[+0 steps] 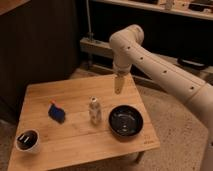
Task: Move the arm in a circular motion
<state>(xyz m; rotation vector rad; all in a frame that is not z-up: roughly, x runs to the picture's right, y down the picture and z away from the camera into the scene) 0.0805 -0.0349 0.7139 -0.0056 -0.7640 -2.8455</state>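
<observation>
The thick cream-white arm [160, 62] reaches in from the right, with small dark dots along its tube and a rounded elbow joint [127, 37] at the top. From the elbow a narrow pale end piece hangs straight down. The gripper [118, 90] at its tip hovers above the far right part of the wooden table [75, 135]. It holds nothing that I can see. It is above and behind the black bowl [125, 121] and to the right of the small bottle [94, 110].
A blue object [56, 112] lies left of the bottle. A white cup [28, 141] with dark contents stands at the table's front left corner. A dark wall and a shelf lie behind the table. Speckled floor is to the right.
</observation>
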